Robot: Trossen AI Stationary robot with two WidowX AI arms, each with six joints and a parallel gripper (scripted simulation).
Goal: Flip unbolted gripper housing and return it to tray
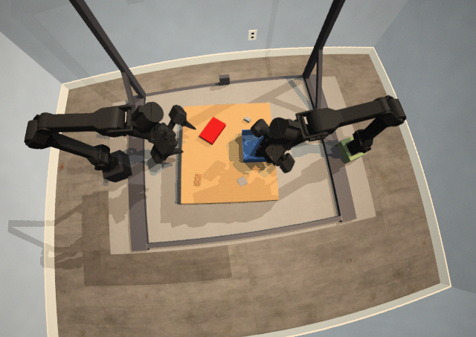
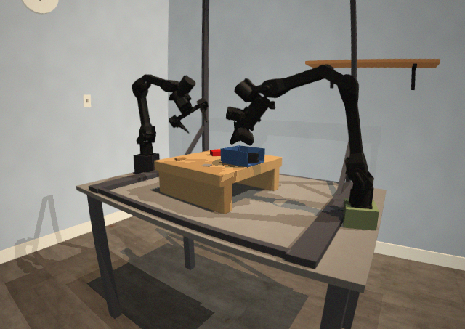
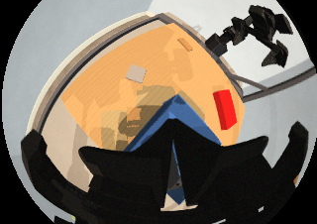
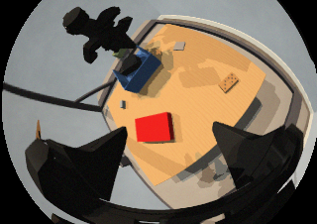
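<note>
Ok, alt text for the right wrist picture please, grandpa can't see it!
Beyond the open right gripper, a red block lies on a wooden platform, with a blue tray holding a black housing near the shut left gripper.

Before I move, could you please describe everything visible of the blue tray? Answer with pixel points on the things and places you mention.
The blue tray (image 1: 248,132) (image 2: 235,156) (image 3: 199,122) (image 4: 145,77) looks rigid and matte, with straight walls, an open top and one open side. It sits upright on the wooden stand (image 1: 222,155) (image 2: 187,183) (image 3: 99,95) (image 4: 198,102), holding the black housing (image 2: 253,157) (image 4: 130,63). Whether the left gripper (image 1: 260,150) (image 2: 240,143) (image 3: 171,123) (image 4: 135,47) touches it, I cannot tell.

Blue tray (image 2: 234,156) on wooden stand (image 2: 189,181); dark block inside, perhaps housing (image 2: 253,157).
</note>
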